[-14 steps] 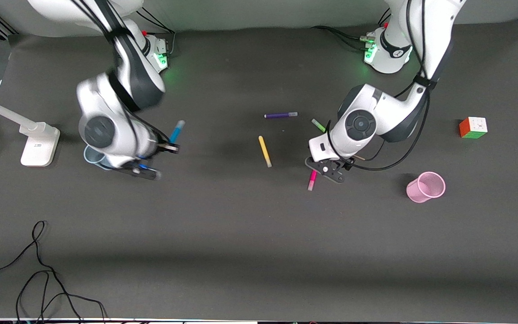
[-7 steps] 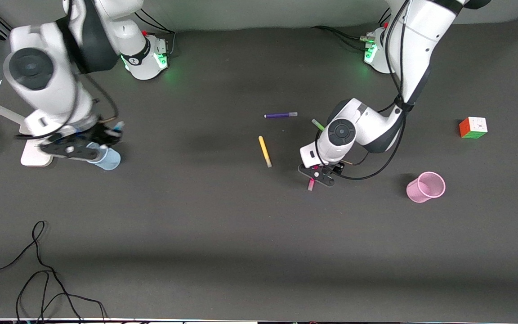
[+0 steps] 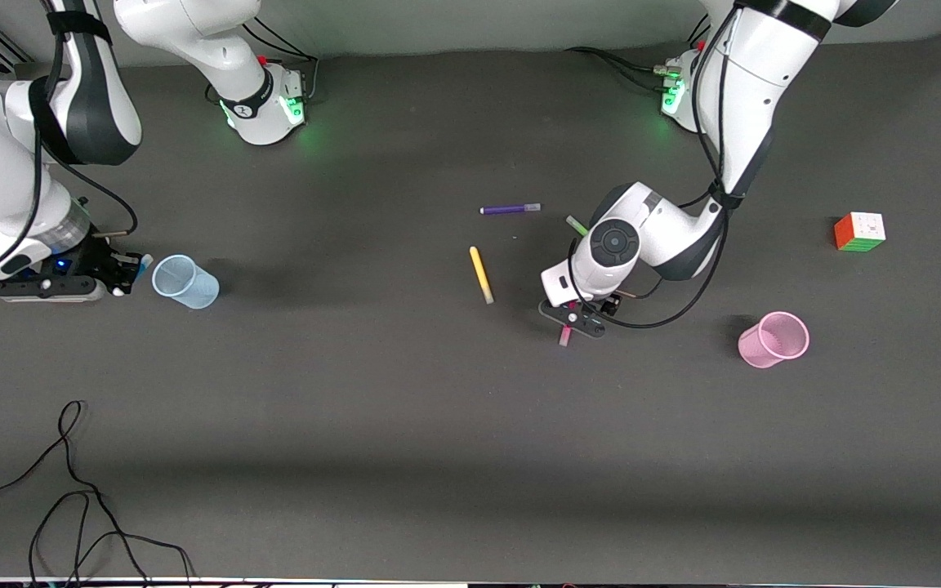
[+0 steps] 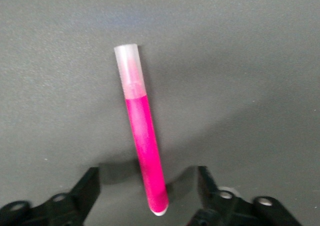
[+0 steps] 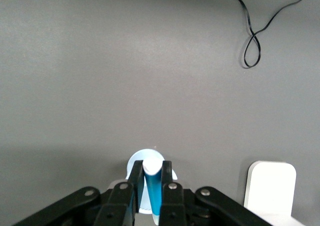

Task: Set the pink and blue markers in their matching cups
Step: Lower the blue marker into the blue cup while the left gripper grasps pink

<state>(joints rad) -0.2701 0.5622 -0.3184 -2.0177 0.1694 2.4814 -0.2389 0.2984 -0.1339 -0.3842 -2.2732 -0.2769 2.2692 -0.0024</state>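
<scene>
**Blue marker held near its cup, pink marker between spread fingers**

While the right gripper (image 5: 152,196) is clamped on the blue marker (image 5: 152,186), it hangs at the right arm's end of the table, just beside the pale blue cup (image 3: 185,282), which stands upright. In the right wrist view the marker's pale end lies over the cup's rim (image 5: 135,161), with a white lamp base (image 5: 271,185) nearby.

The left gripper (image 3: 573,318) is low over the pink marker (image 3: 566,335), which lies flat on the table (image 3: 438,425). In the left wrist view its fingers (image 4: 87,186) stand apart on either side of the marker's magenta end (image 4: 150,181), not touching it. The pink cup (image 3: 773,340) stands well apart, toward the left arm's end of the table.

Yellow (image 3: 480,274), purple (image 3: 510,209) and green (image 3: 576,225) markers lie farther from the front camera than the pink one. A colour cube (image 3: 859,232) sits farther from that camera than the pink cup.
</scene>
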